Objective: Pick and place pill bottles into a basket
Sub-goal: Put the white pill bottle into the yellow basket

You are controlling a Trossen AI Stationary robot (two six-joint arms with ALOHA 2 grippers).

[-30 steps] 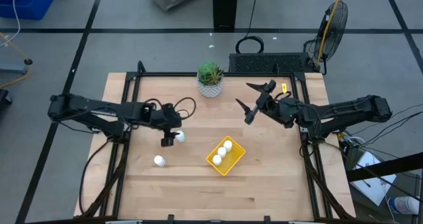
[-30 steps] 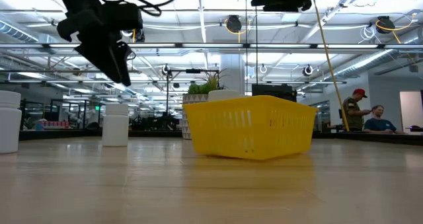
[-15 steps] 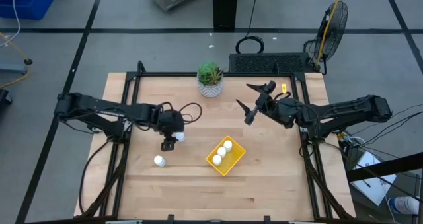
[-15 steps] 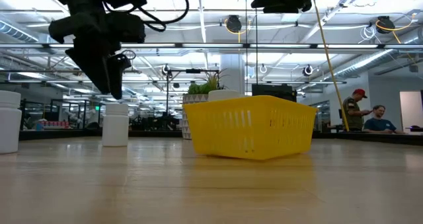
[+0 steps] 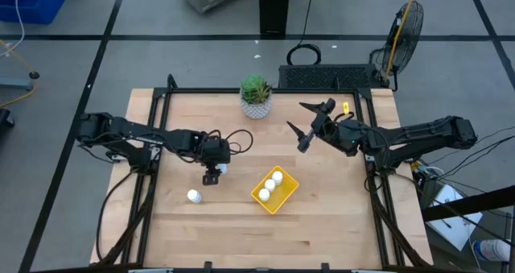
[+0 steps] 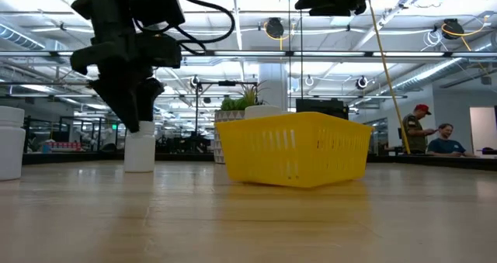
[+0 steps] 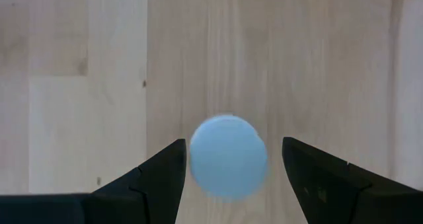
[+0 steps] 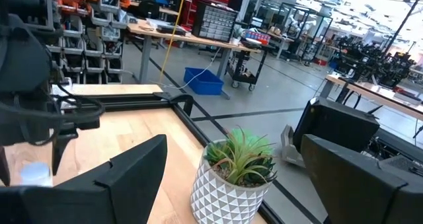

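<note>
Pill bottle (image 7: 228, 156) upright on table (image 5: 322, 217), white cap seen from straight above, sitting between my left fingers (image 7: 157, 178), gap each side, no contact visible. My left gripper (image 5: 212, 173) over it, fingers apart, pointing down. Second bottle (image 5: 194, 196) near, toward front edge. Yellow basket (image 5: 286, 198) to its right, three bottles (image 5: 273, 184) inside in row. My right gripper (image 5: 306, 125) raised near plant pot (image 5: 256, 105), fingers spread wide, empty.
</note>
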